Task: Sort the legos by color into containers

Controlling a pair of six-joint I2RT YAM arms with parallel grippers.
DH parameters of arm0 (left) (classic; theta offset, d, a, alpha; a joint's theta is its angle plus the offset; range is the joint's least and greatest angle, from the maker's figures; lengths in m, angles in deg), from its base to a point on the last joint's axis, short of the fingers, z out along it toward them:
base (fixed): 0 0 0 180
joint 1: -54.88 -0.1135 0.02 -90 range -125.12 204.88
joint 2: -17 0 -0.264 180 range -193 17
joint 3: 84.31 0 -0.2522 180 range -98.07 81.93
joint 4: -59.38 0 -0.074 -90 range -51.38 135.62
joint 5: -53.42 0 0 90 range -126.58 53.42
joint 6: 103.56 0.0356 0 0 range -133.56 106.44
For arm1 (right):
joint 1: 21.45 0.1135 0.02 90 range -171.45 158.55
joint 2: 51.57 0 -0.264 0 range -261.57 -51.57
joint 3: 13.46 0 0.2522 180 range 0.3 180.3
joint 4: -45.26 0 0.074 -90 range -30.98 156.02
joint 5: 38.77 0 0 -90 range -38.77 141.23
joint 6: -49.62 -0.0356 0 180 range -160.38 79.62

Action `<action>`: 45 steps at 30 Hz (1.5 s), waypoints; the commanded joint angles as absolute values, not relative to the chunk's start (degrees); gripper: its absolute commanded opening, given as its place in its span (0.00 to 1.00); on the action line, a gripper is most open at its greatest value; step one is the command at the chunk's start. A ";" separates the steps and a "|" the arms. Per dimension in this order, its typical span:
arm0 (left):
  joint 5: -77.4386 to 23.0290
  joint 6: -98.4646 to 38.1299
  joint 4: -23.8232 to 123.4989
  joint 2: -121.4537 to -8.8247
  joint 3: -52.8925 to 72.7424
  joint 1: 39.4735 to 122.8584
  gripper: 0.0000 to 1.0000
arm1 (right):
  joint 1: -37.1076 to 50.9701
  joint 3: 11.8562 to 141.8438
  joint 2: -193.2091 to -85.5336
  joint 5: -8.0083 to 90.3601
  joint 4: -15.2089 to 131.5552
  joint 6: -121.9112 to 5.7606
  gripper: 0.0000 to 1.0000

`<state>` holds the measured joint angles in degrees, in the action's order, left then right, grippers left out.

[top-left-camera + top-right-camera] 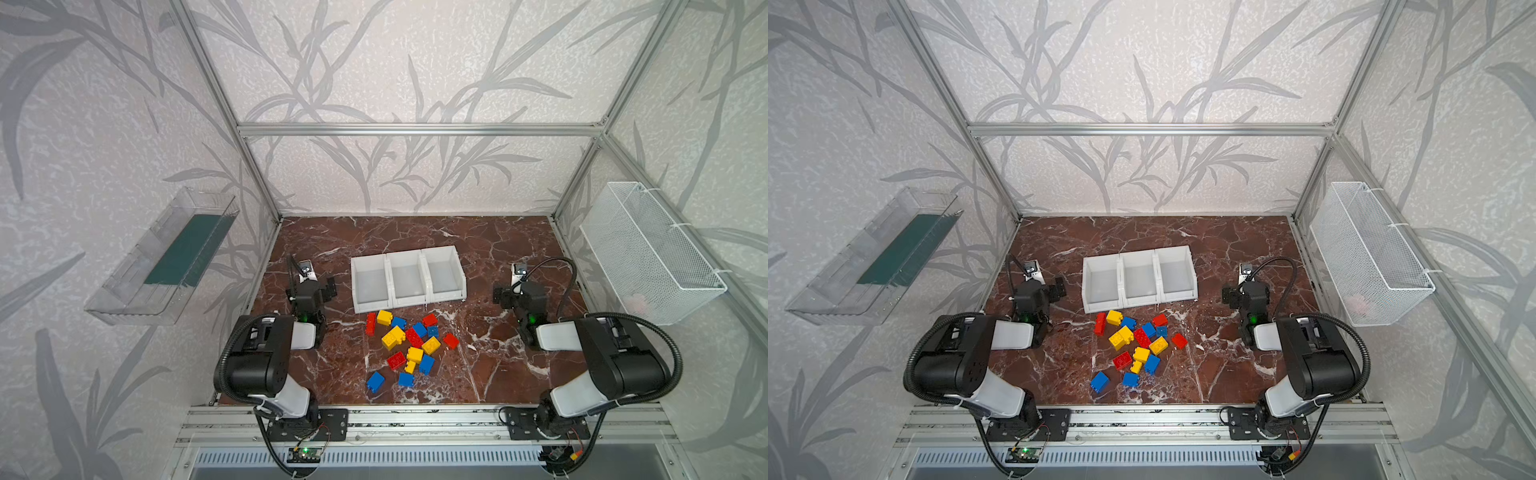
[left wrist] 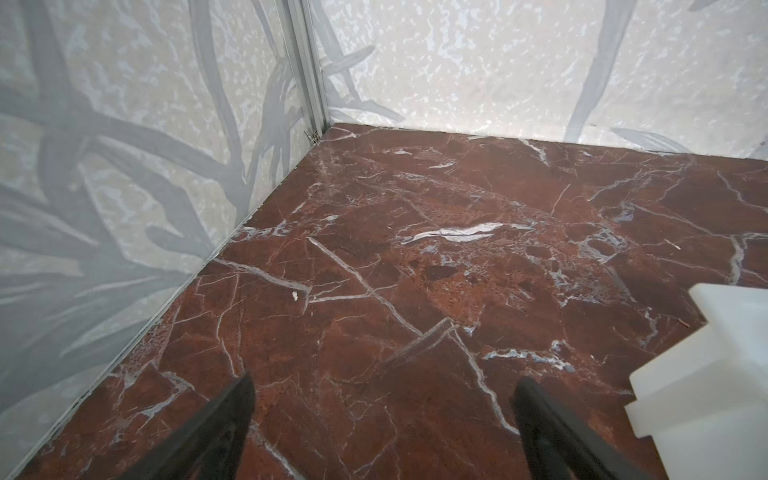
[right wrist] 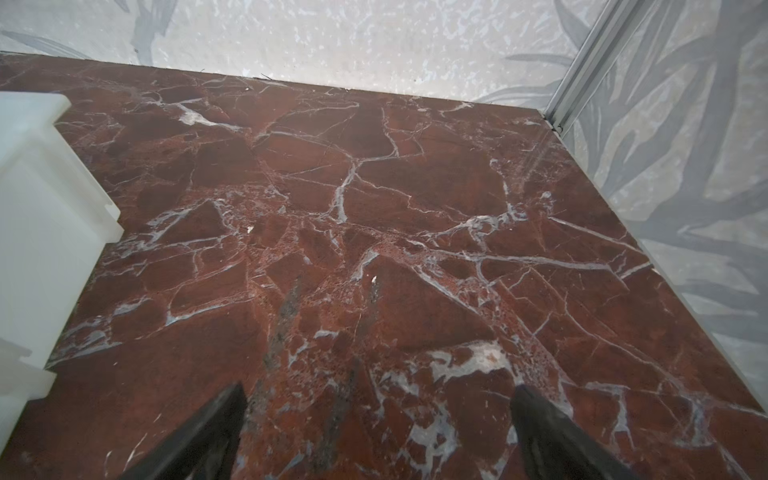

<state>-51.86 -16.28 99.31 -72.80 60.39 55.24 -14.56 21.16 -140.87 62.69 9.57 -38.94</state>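
left gripper (image 2: 384,380): hanging wide open, gripping nothing, left of the bins (image 1: 407,301)
right gripper (image 3: 379,387): likewise gaping, gripping nothing, right of the bins
legos (image 1: 409,347): lying mixed red, yellow, blue on the table (image 1: 478,249), just in front of the bins
bins: sitting three in a row

Three containers (image 1: 406,274) stand side by side in one row on the table (image 1: 332,241), touching each other. The legos (image 1: 411,338) lie in a loose heap just before this row, nearer to the arm bases. The left gripper (image 2: 382,388) is left of the row, the right gripper (image 3: 380,392) right of it. A tray (image 1: 166,257) hangs on the left wall, a basket (image 1: 648,249) on the right wall.
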 commanded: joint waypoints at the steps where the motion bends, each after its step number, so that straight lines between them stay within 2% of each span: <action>1: -51.74 -16.20 100.81 -73.26 60.57 55.24 0.99 | -14.55 22.44 -139.81 62.65 8.75 -38.60 0.99; 45: -50.95 -16.46 100.00 -72.87 60.46 55.05 0.99 | -14.60 22.45 -139.66 62.24 7.96 -38.11 0.99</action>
